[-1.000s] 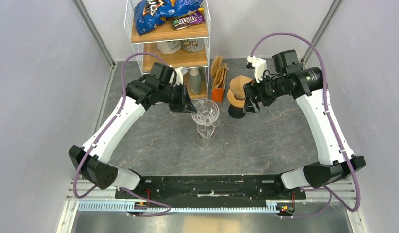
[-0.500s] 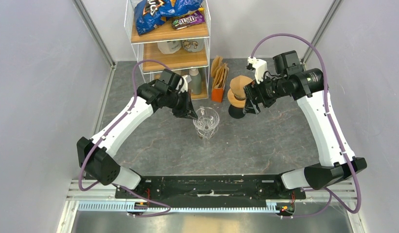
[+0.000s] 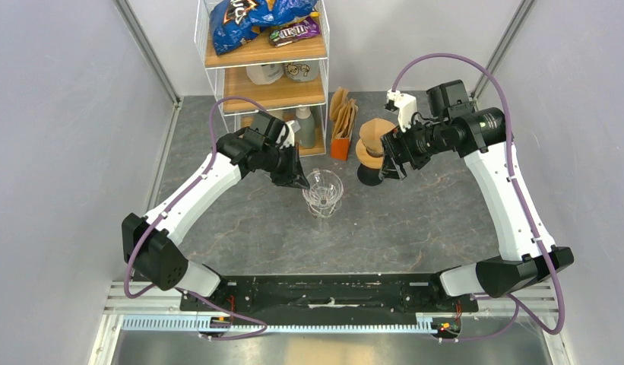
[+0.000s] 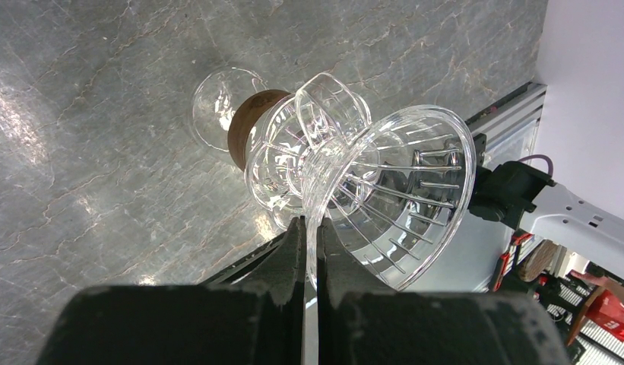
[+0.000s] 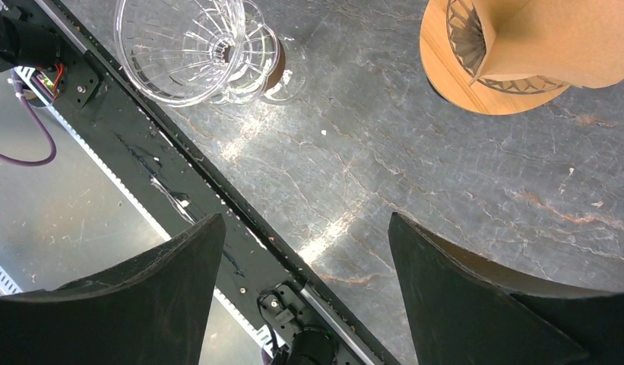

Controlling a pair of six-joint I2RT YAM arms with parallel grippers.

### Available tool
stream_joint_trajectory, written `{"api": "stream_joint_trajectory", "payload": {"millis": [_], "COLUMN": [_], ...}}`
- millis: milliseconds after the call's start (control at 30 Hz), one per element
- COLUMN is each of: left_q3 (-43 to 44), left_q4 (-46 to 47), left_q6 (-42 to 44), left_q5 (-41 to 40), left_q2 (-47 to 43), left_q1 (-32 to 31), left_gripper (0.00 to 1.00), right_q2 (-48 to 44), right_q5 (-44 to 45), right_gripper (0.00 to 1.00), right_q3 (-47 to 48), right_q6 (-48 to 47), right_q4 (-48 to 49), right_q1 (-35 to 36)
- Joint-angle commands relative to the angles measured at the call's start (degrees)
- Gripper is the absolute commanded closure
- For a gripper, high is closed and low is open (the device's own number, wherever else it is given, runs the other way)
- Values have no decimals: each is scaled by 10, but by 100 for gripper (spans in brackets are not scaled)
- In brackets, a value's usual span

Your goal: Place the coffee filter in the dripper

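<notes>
The left arm reaches out from its base and bends at the elbow toward the middle of the desk [image 3: 415, 220]. The left gripper [image 4: 312, 228] is pinched tight on the rim of the clear glass dripper [image 4: 392, 198], with the thin glass wall caught between both fingers. A brown collar sits below the dripper's ribbed bowl. The right arm climbs the right side and folds inward, its wrist aimed left. The right gripper [image 5: 305, 251] hangs with its fingers spread wide and nothing in them, over bare desk just beside a wooden stand [image 5: 445, 68]. The brown paper coffee filter [image 5: 567, 38] sits as a cone on that stand, apart from the dripper and to its right.
</notes>
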Motion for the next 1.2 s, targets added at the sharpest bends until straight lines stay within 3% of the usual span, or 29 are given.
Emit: {"api": "stream_joint_trajectory", "payload": {"millis": [0, 133, 200, 267, 367, 567, 733, 967, 1167], "left_q3": [2, -4, -6, -6, -2, 31, 86, 113, 69], "left_q4": [15, 10, 12, 13, 15, 13, 22, 4, 18], "left_q6": [6, 10, 8, 9, 9, 19, 40, 76, 75], "left_q5": [3, -2, 3, 5, 10, 22, 37, 40, 1], "left_q2": [-13, -19, -20, -21, -22, -36, -88, -127, -166], "left_q1": [0, 1, 1, 1, 1, 2, 37, 172, 202], "left_gripper": [98, 94, 78, 70, 49, 35, 10, 7, 6], "right_q2": [-14, -12, -11, -11, -9, -2, 28, 149, 268], "right_q5": [-13, -12, -15, -17, -18, -15, -11, 122, 155], "right_gripper": [13, 13, 13, 13, 13, 13, 13, 16, 27], "right_q3": [-1, 3, 2, 3, 4, 18, 78, 230, 336], "right_q6": [-7, -9, -9, -9, -9, -2, 50, 185, 290], "right_q4": [8, 6, 5, 6, 6, 8, 36, 123, 164], "right_q1": [-3, -3, -3, -3, -3, -3, -4, -7, -4]}}
